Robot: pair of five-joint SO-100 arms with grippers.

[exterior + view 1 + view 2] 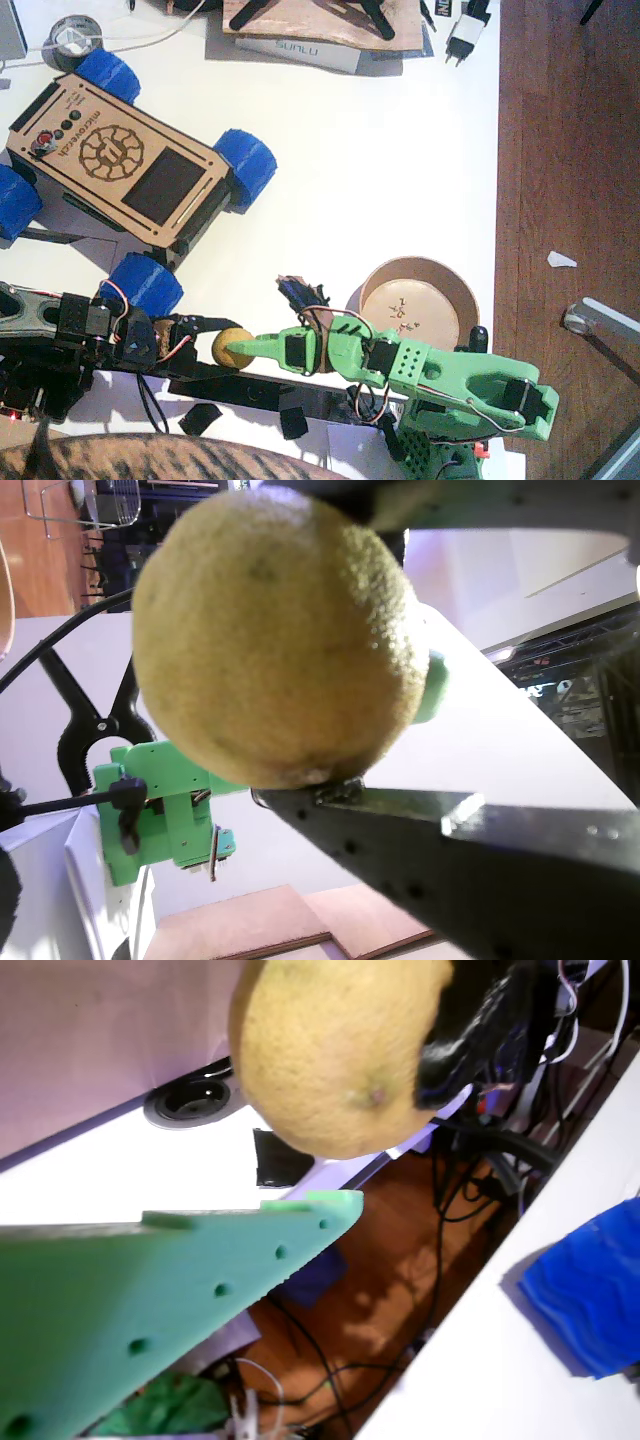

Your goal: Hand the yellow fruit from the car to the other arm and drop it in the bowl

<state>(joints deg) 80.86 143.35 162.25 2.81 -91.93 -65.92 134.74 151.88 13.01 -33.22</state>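
The yellow fruit [228,352] hangs near the table's front edge, between the two arms. My left gripper [212,343], the black one, is shut on it. In a wrist view the yellow fruit [270,630] rests on a black finger [450,850] and looms large in the frame. My right gripper [250,347], bright green, reaches in from the right, its pointed tip over the fruit. In the other wrist view the yellow fruit [340,1050] sits just above a green finger [150,1300], with a small gap between them. The car [120,165] stands at the back left with nothing on it. The bowl [418,305] lies empty behind the green arm.
A tape roll [70,40], a flat box [300,48] and a plug adapter [465,35] lie along the back. The table's right edge [497,200] borders wooden floor. A blue wheel [142,283] of the car is close to the black arm. Something striped and brown [150,462] fills the bottom edge.
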